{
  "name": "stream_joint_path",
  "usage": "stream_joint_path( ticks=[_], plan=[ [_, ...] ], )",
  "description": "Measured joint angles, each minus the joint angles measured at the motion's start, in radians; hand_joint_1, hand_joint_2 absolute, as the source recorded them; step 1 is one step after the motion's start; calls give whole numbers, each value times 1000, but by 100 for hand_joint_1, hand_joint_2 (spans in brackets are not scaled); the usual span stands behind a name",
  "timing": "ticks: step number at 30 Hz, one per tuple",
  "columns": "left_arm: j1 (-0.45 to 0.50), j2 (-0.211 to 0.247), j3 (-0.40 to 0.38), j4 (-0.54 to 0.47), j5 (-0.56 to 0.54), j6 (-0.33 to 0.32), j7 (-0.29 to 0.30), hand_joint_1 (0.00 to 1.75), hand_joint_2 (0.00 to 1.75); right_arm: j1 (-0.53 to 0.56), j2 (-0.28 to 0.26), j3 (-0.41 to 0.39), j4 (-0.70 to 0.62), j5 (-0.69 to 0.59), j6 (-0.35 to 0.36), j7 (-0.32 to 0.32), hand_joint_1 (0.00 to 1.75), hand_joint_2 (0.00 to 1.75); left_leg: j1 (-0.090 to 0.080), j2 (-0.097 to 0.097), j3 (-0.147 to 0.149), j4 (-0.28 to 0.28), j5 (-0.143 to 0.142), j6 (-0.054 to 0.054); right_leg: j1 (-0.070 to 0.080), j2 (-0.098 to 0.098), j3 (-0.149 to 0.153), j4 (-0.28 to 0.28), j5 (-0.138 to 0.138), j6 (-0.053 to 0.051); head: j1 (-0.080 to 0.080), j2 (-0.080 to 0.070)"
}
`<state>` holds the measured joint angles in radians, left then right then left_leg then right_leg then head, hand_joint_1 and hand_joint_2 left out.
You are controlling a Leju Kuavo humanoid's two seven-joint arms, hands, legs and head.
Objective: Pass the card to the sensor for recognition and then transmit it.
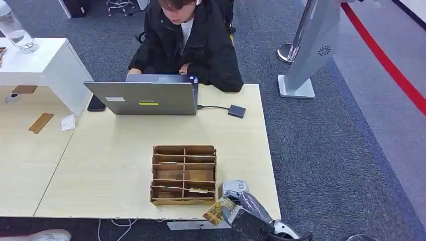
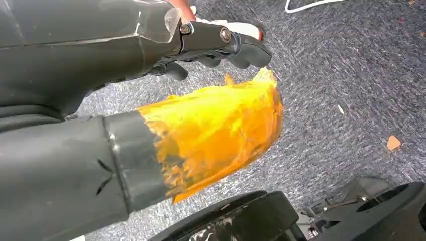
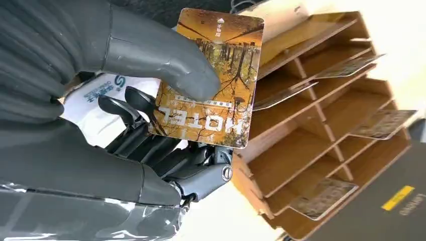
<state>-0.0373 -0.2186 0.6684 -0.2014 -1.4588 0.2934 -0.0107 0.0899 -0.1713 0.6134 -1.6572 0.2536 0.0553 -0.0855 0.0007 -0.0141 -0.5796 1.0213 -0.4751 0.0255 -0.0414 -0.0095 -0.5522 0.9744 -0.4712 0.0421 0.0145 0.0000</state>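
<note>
The left hand (image 2: pixel 221 42) hangs over grey carpet, fingers curled around nothing visible. At the desk's (image 1: pixel 110 165) near edge, the brown slotted cardboard card rack (image 1: pixel 184 174) sits left of the small white sensor box (image 1: pixel 234 187). The right hand (image 1: pixel 241 208) pinches the glossy amber hotel card (image 3: pixel 213 75) between thumb and fingers; I judge the sensor lies just at its twelve o'clock, nearer this hand.

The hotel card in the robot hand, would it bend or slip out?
The hotel card looks flat and thin, so probably stiff and light. Its glossy face may be slippery; the right robot hand pinches it under the thumb, near the middle, though it could perhaps pivot.
</note>
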Motion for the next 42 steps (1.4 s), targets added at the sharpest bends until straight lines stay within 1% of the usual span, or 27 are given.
stream_joint_path(
  ticks=[10,18,28,35,42],
  plan=[
    [0,0,1,0,-2,0,3,0,0,-19,0,3,47,53,-45,52,175,175,0,0,0,0,0,0,0,0,0,0,0,0,0,0],
    [0,0,2,0,-3,0,6,0,0,-26,1,2,74,92,-66,75,175,175,0,0,0,0,0,0,0,0,0,0,0,0,0,0],
    [0,0,4,0,-4,0,6,0,0,-30,2,-9,79,114,-74,87,175,175,0,0,0,0,0,0,0,0,0,0,0,0,0,0],
    [0,0,6,0,-5,0,6,0,0,-30,4,-26,87,156,-77,109,175,175,0,0,0,0,0,0,0,0,0,0,0,0,0,0],
    [0,0,6,0,-5,0,6,0,0,-30,9,-32,93,163,-78,111,175,175,0,0,0,0,0,0,0,0,0,0,0,0,0,0]
  ],
)
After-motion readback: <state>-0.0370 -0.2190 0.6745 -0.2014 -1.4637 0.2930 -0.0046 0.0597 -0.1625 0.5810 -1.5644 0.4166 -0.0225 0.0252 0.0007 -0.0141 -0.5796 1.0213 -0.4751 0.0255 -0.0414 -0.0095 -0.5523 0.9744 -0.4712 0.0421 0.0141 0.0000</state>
